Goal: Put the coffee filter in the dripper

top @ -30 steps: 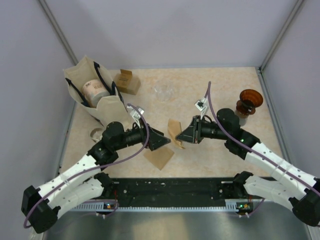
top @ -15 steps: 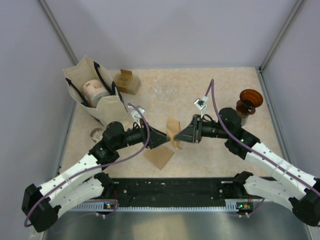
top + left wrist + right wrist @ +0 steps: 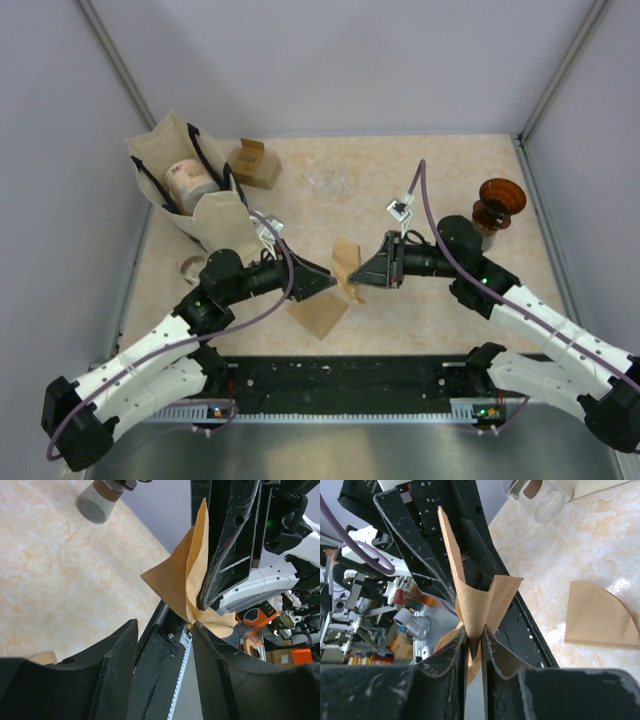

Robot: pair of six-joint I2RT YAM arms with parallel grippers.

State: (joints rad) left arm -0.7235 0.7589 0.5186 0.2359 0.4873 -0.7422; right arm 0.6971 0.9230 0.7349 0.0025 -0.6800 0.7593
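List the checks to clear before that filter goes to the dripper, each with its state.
1. Right gripper pinching the filter: ok, shut on its lower fold.
2. Left gripper clamped on one ply: not ok, jaws stand apart.
3. Filter opened into a cone: not ok, plies only partly spread.
4. Dripper upright, mouth up: ok.
5. Dripper empty inside: cannot tell.
6. Spare filter out of the way: ok, flat on the table beneath the grippers.
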